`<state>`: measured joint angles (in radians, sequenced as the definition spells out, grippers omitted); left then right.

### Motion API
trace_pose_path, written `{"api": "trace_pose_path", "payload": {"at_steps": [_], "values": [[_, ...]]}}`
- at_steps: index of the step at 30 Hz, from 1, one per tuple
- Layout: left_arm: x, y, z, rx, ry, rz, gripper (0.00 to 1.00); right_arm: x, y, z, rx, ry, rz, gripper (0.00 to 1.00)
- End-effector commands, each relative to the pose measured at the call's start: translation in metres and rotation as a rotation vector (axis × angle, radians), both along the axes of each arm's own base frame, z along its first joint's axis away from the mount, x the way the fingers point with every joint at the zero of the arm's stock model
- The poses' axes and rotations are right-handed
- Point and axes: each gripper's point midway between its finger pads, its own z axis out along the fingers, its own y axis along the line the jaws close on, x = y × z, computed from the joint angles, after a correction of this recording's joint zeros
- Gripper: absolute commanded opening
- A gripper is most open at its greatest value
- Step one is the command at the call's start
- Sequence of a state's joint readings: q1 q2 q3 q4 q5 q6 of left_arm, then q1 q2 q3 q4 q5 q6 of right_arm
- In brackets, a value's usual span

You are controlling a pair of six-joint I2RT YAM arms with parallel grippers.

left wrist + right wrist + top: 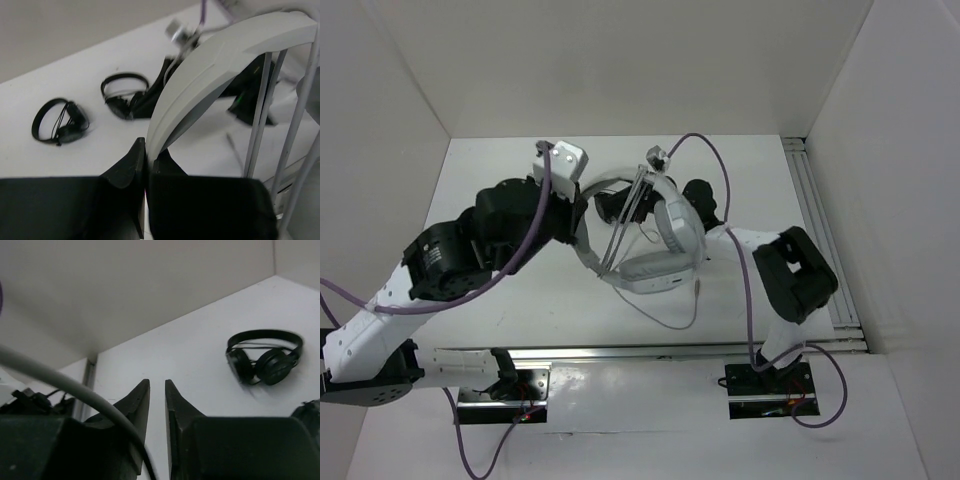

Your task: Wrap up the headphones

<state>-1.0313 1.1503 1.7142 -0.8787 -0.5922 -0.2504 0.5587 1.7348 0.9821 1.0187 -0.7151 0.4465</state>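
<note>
Mid-wrap above the desk (550, 310): white headphones (670, 240) lifted clear of it and hanging from the left fingers (141, 157), pinched tight on the wide headband (215, 60) near its middle. Several straight runs of thin grey cable (628, 215) strung taut across the headphones from far end to near end, along the long axis of the arc. Loose tail of the same cable drooping below the near side of the headphones and looping onto the desk, toward their right. Right fingers (142, 400) beneath the headphones, parted by a narrow slot, nothing seen between the tips, one strand of cable slanting close past them. Two small black headsets (57, 122) lying on the desk beyond the headphones, well apart from them. Judged next: gathering the slack tail, a job for the right arm as the nearer one, reaching to the near right of the headphones and laying the turn along the same far-to-near line; left arm likely only holding.
</note>
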Motion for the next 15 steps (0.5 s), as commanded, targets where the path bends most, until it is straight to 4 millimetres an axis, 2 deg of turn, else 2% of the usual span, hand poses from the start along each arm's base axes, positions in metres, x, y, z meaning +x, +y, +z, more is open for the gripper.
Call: {"api": "trace_pose_path", "payload": {"at_steps": [1, 2, 3, 4, 5, 7, 9, 10, 12, 13, 15], "values": [[0.007, -0.011, 0.096, -0.354, -0.145, 0.043, 0.00, -0.027, 0.015, 0.015, 0.210, 0.035, 0.130, 0.28], [0.008, -0.004, 0.110, -0.377, -0.165, 0.071, 0.00, -0.034, 0.017, 0.022, 0.249, 0.001, 0.164, 0.28], [0.012, -0.003, 0.112, -0.387, -0.163, 0.099, 0.00, -0.035, 0.018, 0.017, 0.265, 0.034, 0.181, 0.28], [0.019, -0.009, 0.108, -0.400, -0.139, 0.138, 0.00, -0.038, 0.025, 0.003, 0.263, 0.062, 0.201, 0.29], [0.019, 0.001, 0.116, -0.409, -0.139, 0.188, 0.00, -0.046, 0.029, 0.003, 0.283, 0.047, 0.225, 0.29], [0.029, -0.005, 0.113, -0.405, -0.123, 0.241, 0.00, -0.052, 0.037, -0.006, 0.287, 0.071, 0.241, 0.27], [0.034, -0.001, 0.123, -0.437, -0.146, 0.288, 0.00, -0.052, 0.041, -0.024, 0.276, 0.101, 0.237, 0.16], [0.040, 0.002, 0.125, -0.440, -0.153, 0.309, 0.00, -0.059, 0.045, -0.031, 0.273, 0.107, 0.251, 0.14], [0.052, 0.003, 0.132, -0.452, -0.163, 0.333, 0.00, -0.068, 0.050, -0.046, 0.272, 0.135, 0.269, 0.03], [0.062, 0.011, 0.134, -0.453, -0.174, 0.372, 0.00, -0.071, 0.046, -0.049, 0.289, 0.152, 0.267, 0.01], [0.074, 0.019, 0.137, -0.458, -0.182, 0.419, 0.00, -0.094, 0.052, -0.055, 0.290, 0.163, 0.311, 0.01]]}}
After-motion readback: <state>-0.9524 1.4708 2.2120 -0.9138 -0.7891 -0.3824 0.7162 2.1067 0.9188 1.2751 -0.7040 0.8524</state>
